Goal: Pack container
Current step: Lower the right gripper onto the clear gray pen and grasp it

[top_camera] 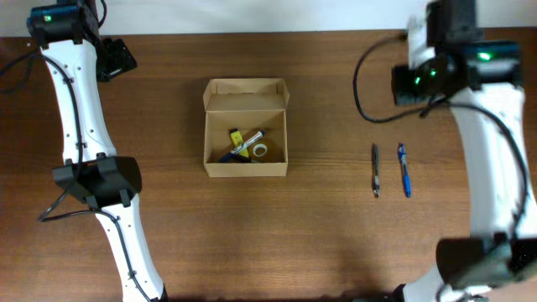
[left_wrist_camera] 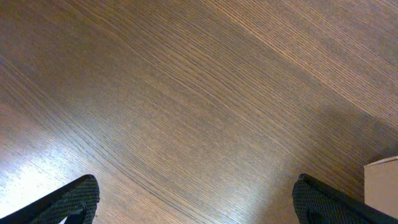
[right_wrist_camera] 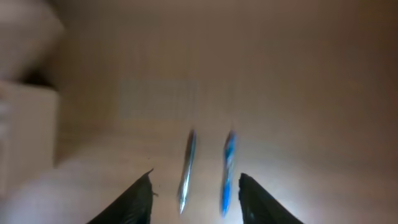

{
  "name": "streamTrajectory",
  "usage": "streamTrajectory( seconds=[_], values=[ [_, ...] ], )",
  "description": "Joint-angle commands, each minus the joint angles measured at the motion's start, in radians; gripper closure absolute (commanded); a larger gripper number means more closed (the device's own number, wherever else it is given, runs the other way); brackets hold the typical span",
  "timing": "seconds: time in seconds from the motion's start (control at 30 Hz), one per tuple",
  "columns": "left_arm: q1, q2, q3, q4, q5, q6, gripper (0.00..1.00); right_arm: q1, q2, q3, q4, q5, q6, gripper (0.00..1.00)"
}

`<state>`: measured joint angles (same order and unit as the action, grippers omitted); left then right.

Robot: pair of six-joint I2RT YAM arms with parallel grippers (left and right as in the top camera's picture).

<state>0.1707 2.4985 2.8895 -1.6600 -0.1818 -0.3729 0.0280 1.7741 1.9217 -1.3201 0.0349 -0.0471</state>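
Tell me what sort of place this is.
Probably a robot test bench in a lab, though no walls show. A white left arm and right arm flank a wood-grain table, where an open cardboard box, a black pen and a blue pen are set out.

Wood-grain table (left_wrist_camera: pixel 186 93) fills the view. The left gripper (left_wrist_camera: pixel 198 208) has fingers (left_wrist_camera: pixel 78 199) spread wide at 7 and 5 o'clock; box (left_wrist_camera: pixel 382 183) corner at 4.

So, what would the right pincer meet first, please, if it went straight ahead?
Probably the grey pen, with the blue pen just beside it; the blurred view leaves depth unclear.
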Motion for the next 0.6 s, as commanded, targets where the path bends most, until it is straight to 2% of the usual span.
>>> streamTrajectory(
  seconds=[0.0,0.33,0.57],
  values=[
    [0.002,0.000,0.005,-0.002,-0.009,0.011,0.00,-0.011,0.026,-0.166,0.039,-0.084,0.090,0.55],
    [0.002,0.000,0.005,-0.002,-0.009,0.012,0.00,-0.004,0.071,-0.546,0.317,-0.030,0.134,0.48],
    [0.002,0.000,0.005,-0.001,-0.009,0.011,0.00,-0.004,0.135,-0.623,0.395,-0.023,0.136,0.49]
  ],
)
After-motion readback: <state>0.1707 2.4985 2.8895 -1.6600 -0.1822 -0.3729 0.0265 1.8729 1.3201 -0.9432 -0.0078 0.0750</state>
